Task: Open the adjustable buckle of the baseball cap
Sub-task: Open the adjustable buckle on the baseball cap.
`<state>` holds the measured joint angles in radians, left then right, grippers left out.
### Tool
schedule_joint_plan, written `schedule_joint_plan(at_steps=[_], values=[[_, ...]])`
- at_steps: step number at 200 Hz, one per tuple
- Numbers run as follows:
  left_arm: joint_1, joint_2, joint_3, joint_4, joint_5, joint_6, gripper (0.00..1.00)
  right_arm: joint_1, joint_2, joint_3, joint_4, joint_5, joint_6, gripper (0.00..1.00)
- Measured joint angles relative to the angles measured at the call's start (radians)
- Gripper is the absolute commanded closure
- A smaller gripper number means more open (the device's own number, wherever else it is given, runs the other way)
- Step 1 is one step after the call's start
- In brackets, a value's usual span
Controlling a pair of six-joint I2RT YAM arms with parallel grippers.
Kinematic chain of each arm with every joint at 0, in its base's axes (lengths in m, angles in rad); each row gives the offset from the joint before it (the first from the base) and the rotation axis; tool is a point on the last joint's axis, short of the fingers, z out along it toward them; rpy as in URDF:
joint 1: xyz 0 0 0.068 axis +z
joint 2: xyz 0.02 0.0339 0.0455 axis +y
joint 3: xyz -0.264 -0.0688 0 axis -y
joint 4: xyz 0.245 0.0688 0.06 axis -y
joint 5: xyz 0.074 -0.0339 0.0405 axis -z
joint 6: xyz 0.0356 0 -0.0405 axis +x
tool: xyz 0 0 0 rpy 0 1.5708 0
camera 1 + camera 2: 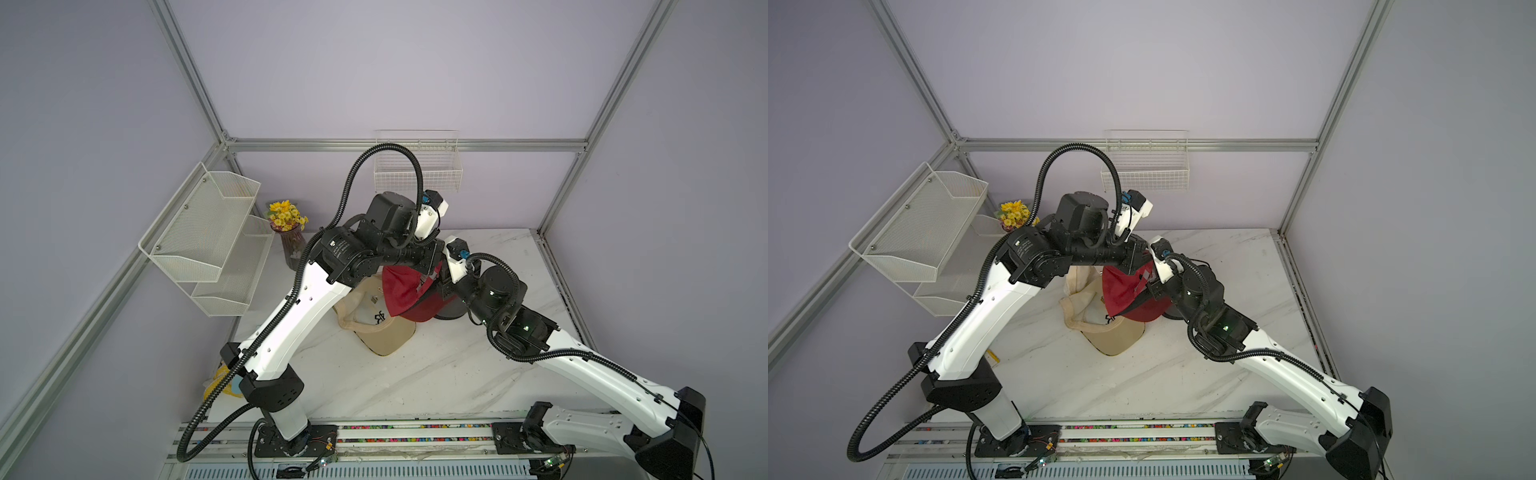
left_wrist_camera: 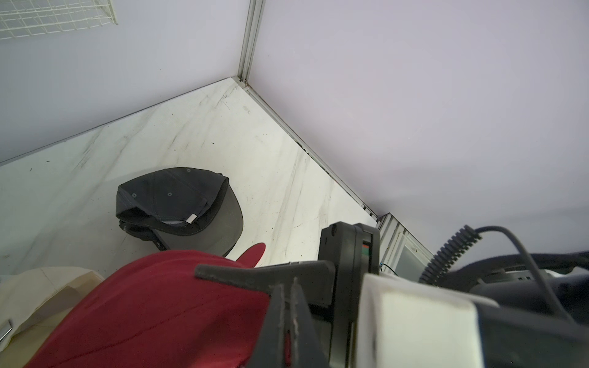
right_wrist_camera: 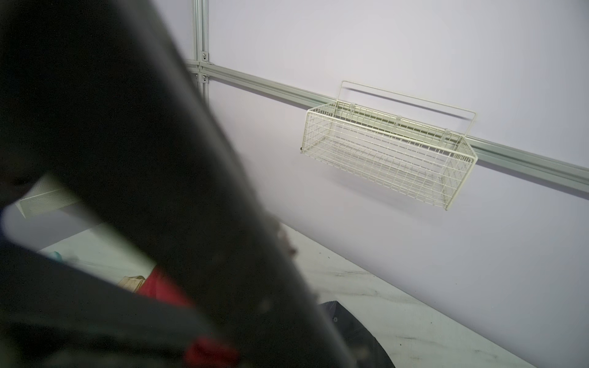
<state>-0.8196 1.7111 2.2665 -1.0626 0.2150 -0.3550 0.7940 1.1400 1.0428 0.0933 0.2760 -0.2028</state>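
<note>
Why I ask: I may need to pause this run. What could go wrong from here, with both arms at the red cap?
The left claw is shut on cloth of the red cap, no buckle in view, so pulling may only stretch fabric. The right claw sits tight beside it; the two could collide. The red cap is held up well above the beige cap and only hides part of it from view.

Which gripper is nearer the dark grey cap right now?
Right, narrowly. The right gripper grips the red cap nearer the dark grey cap; the left gripper pinches it farther toward the back wall.
</note>
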Motion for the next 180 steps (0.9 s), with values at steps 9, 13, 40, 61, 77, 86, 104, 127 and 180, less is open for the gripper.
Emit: schedule_joint_plan(at_steps=[9, 13, 40, 61, 77, 86, 104, 127, 180], values=[[0.000, 0.000, 0.000, 0.000, -0.002, 0.001, 1.00, 0.000, 0.000, 0.001, 0.000, 0.001, 0.000, 1.00], [0.000, 0.000, 0.000, 0.000, -0.002, 0.001, 1.00, 0.000, 0.000, 0.002, -0.001, 0.001, 0.001, 1.00], [0.000, -0.002, 0.000, -0.001, -0.021, 0.008, 1.00, 0.000, 0.000, 0.005, -0.005, 0.015, 0.008, 1.00], [0.000, -0.031, -0.034, 0.003, -0.042, 0.011, 1.00, -0.005, 0.001, 0.014, -0.015, 0.026, 0.020, 1.00], [0.000, -0.078, -0.098, 0.005, -0.054, 0.012, 1.00, -0.014, 0.004, 0.043, -0.027, 0.025, 0.032, 1.00], [0.000, -0.108, -0.141, 0.007, -0.062, 0.012, 1.00, -0.021, 0.005, 0.063, -0.035, 0.023, 0.040, 1.00], [-0.001, -0.164, -0.229, 0.008, -0.076, 0.011, 1.00, -0.037, 0.010, 0.110, -0.042, 0.014, 0.057, 1.00], [-0.002, -0.223, -0.339, 0.062, -0.092, 0.006, 1.00, -0.053, 0.026, 0.171, -0.057, -0.028, 0.085, 1.00], [-0.008, -0.330, -0.505, 0.190, -0.140, -0.002, 0.68, -0.064, 0.083, 0.247, -0.133, -0.117, 0.145, 1.00]])
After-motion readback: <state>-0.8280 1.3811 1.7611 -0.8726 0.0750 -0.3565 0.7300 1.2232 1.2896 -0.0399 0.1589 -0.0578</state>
